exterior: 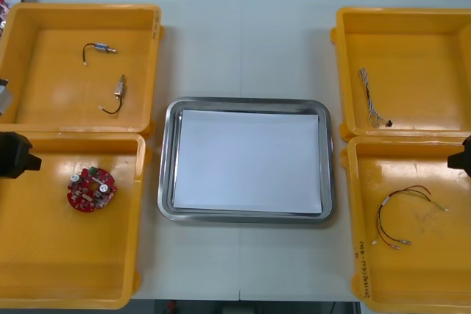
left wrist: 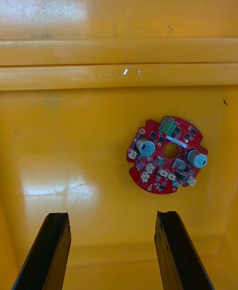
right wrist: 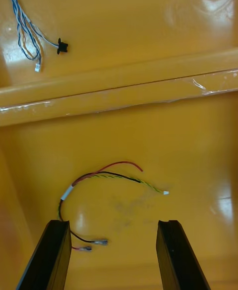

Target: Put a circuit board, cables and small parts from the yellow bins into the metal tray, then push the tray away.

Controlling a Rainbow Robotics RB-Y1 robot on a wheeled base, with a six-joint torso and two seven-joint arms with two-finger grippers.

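left gripper [left wrist: 111,215]: over the far left corner of the near left bin [exterior: 44,255], at the table's left edge. Fingers spread wide, nothing between them.
right gripper [right wrist: 113,223]: over the far right corner of the near right bin [exterior: 434,262], at the table's right edge. Fingers spread wide, nothing between them.
circuit board [exterior: 92,189]: round, red, flat on the floor of the near left bin, towards its far side. It lies ahead of the left gripper's fingertips, apart from both.
red and yellow cable [exterior: 401,211]: curved, loose on the floor of the near right bin. Its metal connector ends show just beside one right finger [right wrist: 52,250].
blue and white cable [exterior: 370,101]: twisted, in the far right bin [exterior: 427,56], near that bin's left wall.
small metal parts [exterior: 108,49]: two, each on a short black lead, lying apart in the far left bin [exterior: 44,79].
metal tray [exterior: 166,152]: centre of the table [exterior: 243,34], between the left and right bins, touching none. White inside, shiny rim; nothing lies in it.
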